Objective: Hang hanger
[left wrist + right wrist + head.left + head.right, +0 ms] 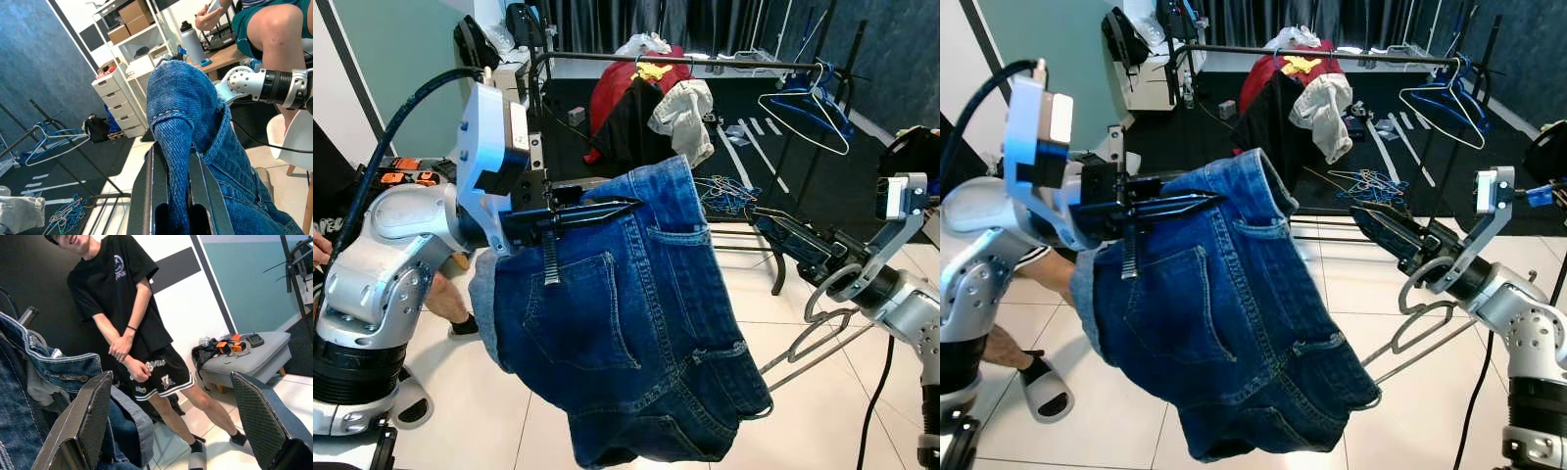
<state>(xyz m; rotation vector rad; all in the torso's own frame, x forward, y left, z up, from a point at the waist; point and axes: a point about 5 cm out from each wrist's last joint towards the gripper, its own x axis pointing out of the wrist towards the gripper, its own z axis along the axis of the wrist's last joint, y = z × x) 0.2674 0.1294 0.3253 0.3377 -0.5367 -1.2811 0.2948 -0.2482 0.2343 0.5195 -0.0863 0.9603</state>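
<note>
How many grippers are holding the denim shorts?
1: the left gripper is shut on the waistband of the denim shorts. The right gripper is open beside them, a wire hanger hanging below that arm.

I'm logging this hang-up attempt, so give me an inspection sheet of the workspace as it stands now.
Surface: pale tiled floor; black mat under the rail.
Job's things: denim shorts hang from the left gripper; grey wire hanger low by the right arm; clothes rail beyond.
Clutter: red and white clothes on the rail, blue and white hangers at its right end, hanger pile on the mat.
Grippers: left gripper shut on the shorts' waistband; right gripper open, beside the denim.
Cables: black cable to the left wrist.
Surroundings: person standing nearby; grey bench, drawers.
</note>
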